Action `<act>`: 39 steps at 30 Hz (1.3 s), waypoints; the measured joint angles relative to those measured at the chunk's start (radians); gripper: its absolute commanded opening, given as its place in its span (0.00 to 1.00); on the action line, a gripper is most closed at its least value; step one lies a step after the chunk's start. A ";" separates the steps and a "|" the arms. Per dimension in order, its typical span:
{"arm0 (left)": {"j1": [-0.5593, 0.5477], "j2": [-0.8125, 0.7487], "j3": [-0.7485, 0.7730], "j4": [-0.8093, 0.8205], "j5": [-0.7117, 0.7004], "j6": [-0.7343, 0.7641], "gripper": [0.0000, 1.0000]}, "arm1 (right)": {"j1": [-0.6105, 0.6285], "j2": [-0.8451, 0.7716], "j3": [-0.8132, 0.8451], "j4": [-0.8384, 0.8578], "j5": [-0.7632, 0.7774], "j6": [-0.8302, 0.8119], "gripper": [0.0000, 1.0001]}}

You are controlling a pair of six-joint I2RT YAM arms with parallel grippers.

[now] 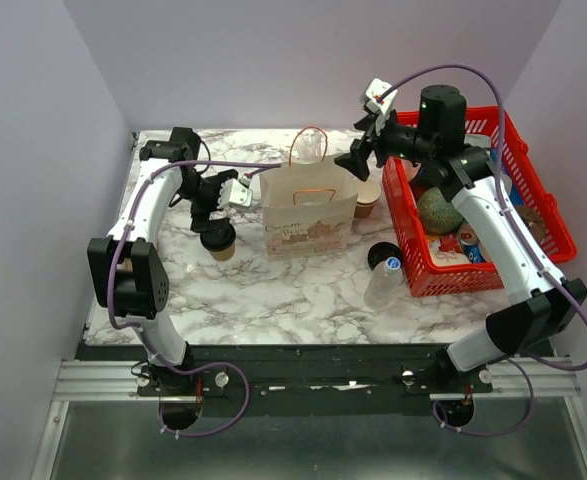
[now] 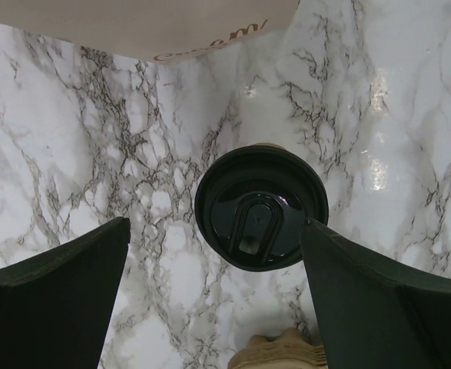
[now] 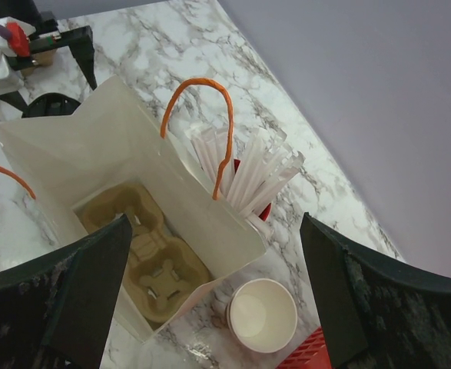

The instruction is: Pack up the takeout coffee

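From the top, the coffee (image 1: 219, 240) stands on the bench (image 1: 273, 300), just left of the bag (image 1: 309, 212). The left hand (image 1: 213, 212) hangs right over it. The right hand (image 1: 357, 160) is by the bag's top right corner.

From the left wrist, the left hand is wide open, and the coffee shows between its fingers (image 2: 56, 300).

From the right wrist, the right hand is wide open above the open bag. A tray (image 3: 150, 250) lies inside the bag.
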 measured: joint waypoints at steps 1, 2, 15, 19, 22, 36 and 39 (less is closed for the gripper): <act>0.000 0.015 0.000 -0.005 -0.006 0.029 0.98 | 0.000 -0.004 -0.005 0.000 -0.001 -0.001 1.00; 0.000 0.023 0.000 -0.006 -0.009 0.046 0.98 | 0.000 -0.008 -0.010 -0.002 -0.001 -0.002 1.00; -0.010 0.077 0.000 -0.022 -0.080 0.125 0.92 | 0.000 -0.027 -0.024 -0.031 -0.001 -0.038 1.00; -0.018 0.079 -0.010 -0.023 -0.092 0.123 0.91 | 0.000 -0.027 -0.028 -0.035 -0.001 -0.039 1.00; -0.028 0.079 -0.031 -0.024 -0.102 0.120 0.88 | 0.000 -0.027 -0.028 -0.037 -0.001 -0.044 1.00; -0.041 0.068 -0.066 -0.073 -0.124 0.086 0.85 | 0.000 -0.027 -0.036 -0.039 -0.001 -0.046 1.00; -0.041 0.064 -0.066 -0.067 -0.124 0.077 0.86 | 0.000 -0.027 -0.038 -0.039 -0.001 -0.046 1.00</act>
